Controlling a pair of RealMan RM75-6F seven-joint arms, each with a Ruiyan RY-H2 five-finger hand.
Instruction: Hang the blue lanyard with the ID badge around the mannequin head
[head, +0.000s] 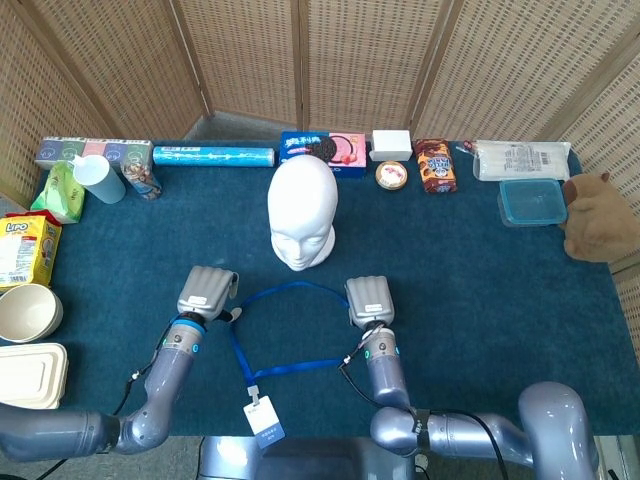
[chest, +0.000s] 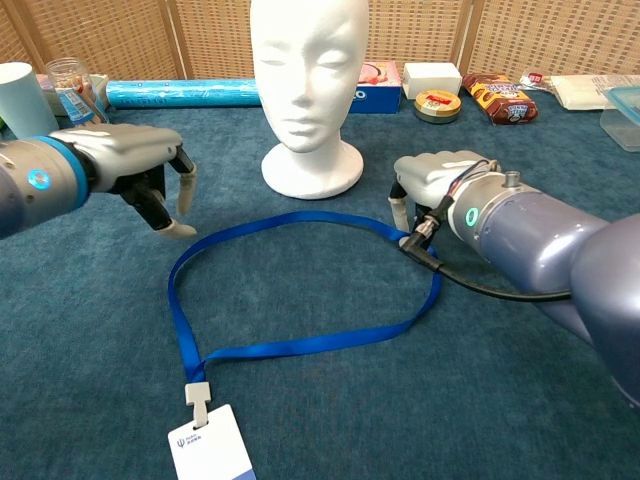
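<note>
The white mannequin head (head: 302, 213) (chest: 307, 90) stands upright at mid-table. In front of it the blue lanyard (head: 238, 352) (chest: 300, 346) lies as a flat loop on the cloth. Its ID badge (head: 265, 421) (chest: 210, 447) lies at the near end. My right hand (head: 367, 300) (chest: 437, 178) is at the loop's right bend, fingers curled down and pinching the strap. My left hand (head: 207, 291) (chest: 150, 172) hovers just above the loop's left side. Its fingers are apart and hold nothing.
Along the back edge are a blue roll (head: 213, 156), cookie boxes (head: 323, 152), a white box (head: 391, 144), a tin (head: 391, 175) and a snack bag (head: 435, 165). A cup (head: 98, 178) and jar (head: 141, 180) stand back left. Bowl (head: 27, 311) and tray (head: 30, 375) sit at left.
</note>
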